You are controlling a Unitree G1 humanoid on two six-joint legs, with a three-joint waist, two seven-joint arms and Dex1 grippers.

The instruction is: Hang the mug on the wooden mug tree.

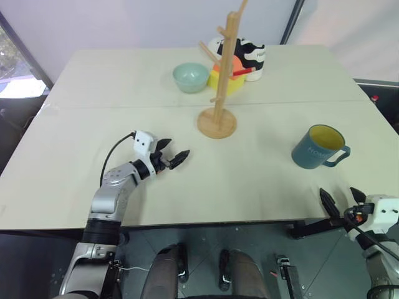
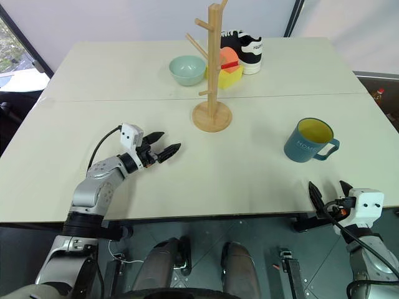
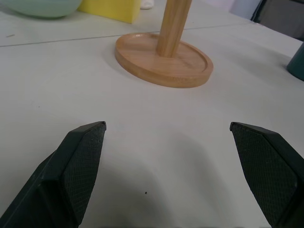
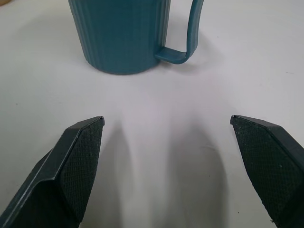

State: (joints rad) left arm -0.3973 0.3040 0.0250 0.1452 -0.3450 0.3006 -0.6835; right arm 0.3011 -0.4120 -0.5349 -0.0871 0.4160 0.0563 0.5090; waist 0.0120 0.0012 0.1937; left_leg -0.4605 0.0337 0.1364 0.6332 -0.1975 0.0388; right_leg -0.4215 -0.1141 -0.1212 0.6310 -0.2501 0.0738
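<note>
The mug (image 2: pixel 308 140) stood upright on the tabletop (image 2: pixel 249 180) at the right of the head view, its yellow mouth facing up and its long axis vertical. Its loop handle stuck out toward the right edge of the frame and slightly toward the lower edge. The right hand (image 2: pixel 326 193) sat at the lower right, at the near tabletop edge, fingers spread wide and empty. The mug lay straight ahead of it, up the frame, apart from the fingertips; in the right wrist view it stood between the lines of the two open fingers, handle to one side. This hand was clearly the nearer one.

The left hand (image 2: pixel 163 147), also wide open and empty, hovered left of centre, pointing toward the wooden mug tree (image 2: pixel 213 62). The tree stood upright at upper centre, well left of the mug, pegs angled upward.
</note>
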